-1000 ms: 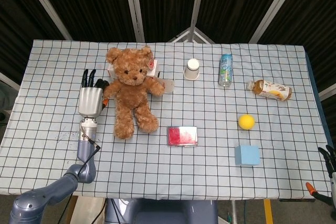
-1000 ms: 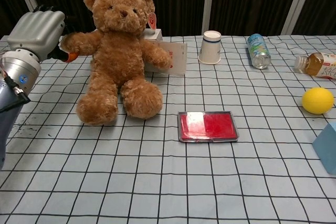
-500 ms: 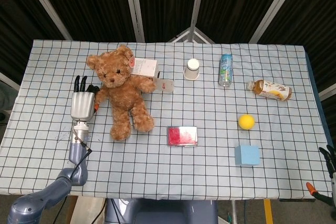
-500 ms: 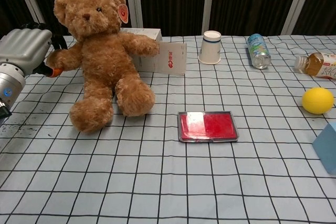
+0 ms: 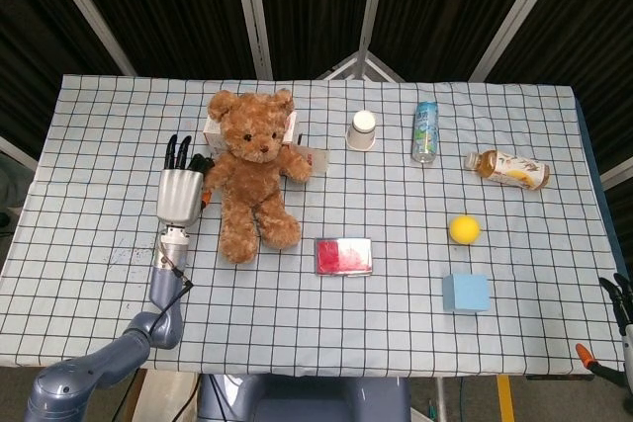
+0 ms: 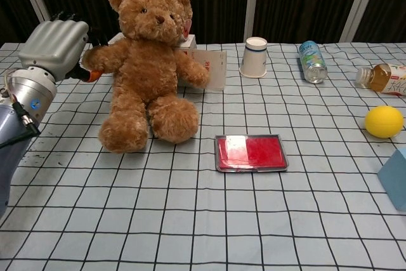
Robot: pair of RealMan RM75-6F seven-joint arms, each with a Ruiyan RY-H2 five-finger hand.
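Head view only: right hand [image 5: 621, 295] at table edge [image 5: 554, 371].

In the left half of the frame our left hand [image 5: 181, 195] gripped the arm of the teddy bear [image 5: 252, 180]. It sat on the checked counter [image 5: 99, 126] against a white box [image 5: 212, 129]. Our right hand [image 5: 623, 295] showed at the lower right edge.

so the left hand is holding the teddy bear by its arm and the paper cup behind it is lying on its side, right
Not quite. The left hand does hold the teddy bear by its arm, but the paper cup is not lying on its side: it stands on the table, mouth down, as the chest view shows. It also sits off to the bear's side, farther back.
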